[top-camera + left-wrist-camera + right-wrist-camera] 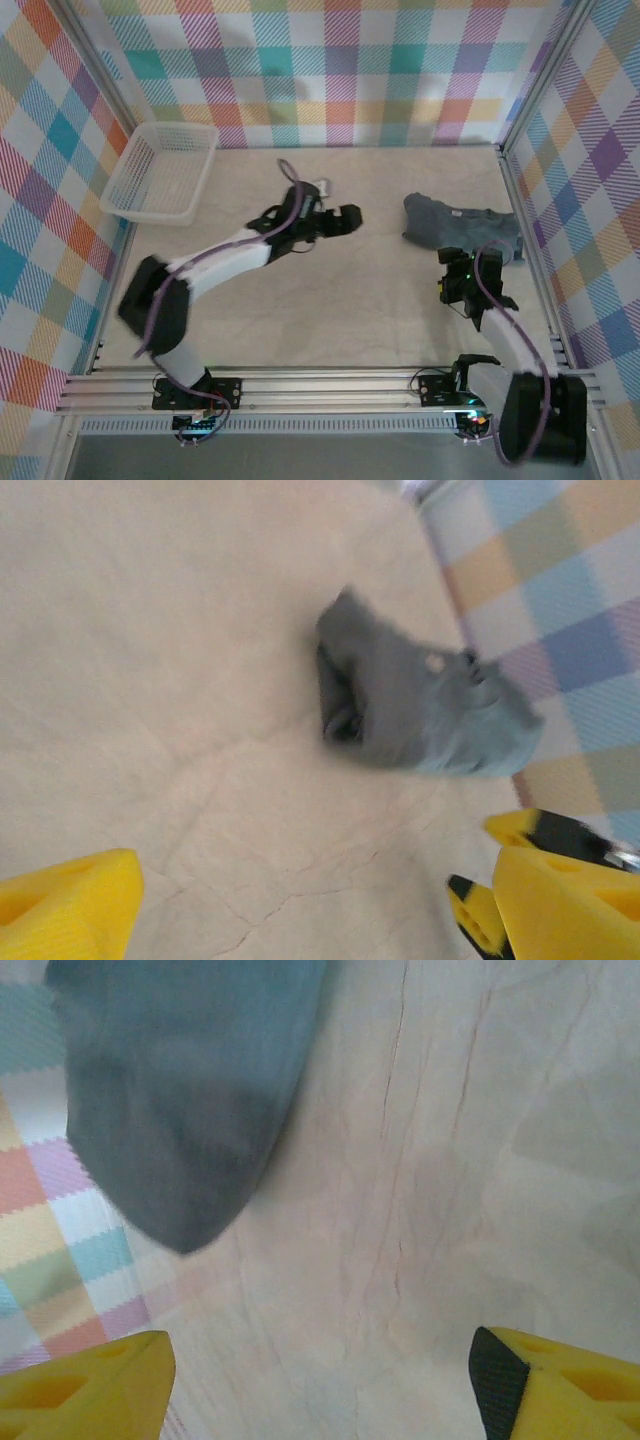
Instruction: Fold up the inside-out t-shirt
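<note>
t-shirt crumpled | left gripper left of it, jaws apart | right gripper just below it, jaws apart

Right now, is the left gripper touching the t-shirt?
Apart. The top external view shows bare table between the left gripper and the t-shirt.

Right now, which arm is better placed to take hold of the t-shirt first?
Right. The right gripper sits open just short of the crumpled t-shirt, which lies by the right wall. The left gripper, also open, points at it from farther off across the table.
</note>
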Controlling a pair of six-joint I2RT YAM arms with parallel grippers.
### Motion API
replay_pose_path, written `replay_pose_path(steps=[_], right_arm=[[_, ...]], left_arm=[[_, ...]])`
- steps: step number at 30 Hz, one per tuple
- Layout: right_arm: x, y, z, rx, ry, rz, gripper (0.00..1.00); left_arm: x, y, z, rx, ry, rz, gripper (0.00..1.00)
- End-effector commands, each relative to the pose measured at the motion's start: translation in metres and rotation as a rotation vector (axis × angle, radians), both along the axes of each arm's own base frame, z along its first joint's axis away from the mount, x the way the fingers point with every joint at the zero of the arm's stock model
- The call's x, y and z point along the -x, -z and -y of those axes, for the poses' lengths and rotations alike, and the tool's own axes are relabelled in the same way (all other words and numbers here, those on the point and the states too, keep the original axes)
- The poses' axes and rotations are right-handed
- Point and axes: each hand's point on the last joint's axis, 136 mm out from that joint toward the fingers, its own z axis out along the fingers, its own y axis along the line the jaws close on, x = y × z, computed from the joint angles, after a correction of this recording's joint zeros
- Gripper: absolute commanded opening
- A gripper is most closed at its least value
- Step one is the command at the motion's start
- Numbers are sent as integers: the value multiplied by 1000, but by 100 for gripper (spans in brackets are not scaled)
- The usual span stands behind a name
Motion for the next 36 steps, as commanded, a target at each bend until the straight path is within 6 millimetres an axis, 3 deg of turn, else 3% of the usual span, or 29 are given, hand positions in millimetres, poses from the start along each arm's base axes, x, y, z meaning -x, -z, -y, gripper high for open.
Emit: replay_pose_path(steps=[1,4,6,9,12,14,16,20,27,36], right_arm=[[-53,-34,24,15,-5,157,75],[-80,-30,42,54,-12,140,71],[-98,-18,50,58,-28,113,64],[-126,-2,60,48,-35,111,51],[-160,-1,65,72,-95,128,39],[-181,-2,67,84,-130,139,37],[-189,-3,79,136,-82,153,35],[-198,-10,104,234,1,185,36],[-220,-19,92,187,-80,325,37],[-191,-42,81,-82,-46,664,41]], left_arm=[[32,-19,-35,-78,-16,133,91],[47,-6,-71,-112,-113,128,92],[54,8,-84,-113,-149,109,91],[61,18,-91,-93,-167,95,90],[64,18,-97,-102,-180,103,90],[64,16,-100,-128,-182,114,90],[64,15,-104,-152,-191,120,90],[62,10,-112,-172,-223,144,90],[52,10,-113,-220,-239,171,90],[51,10,-100,-205,-186,158,90]])
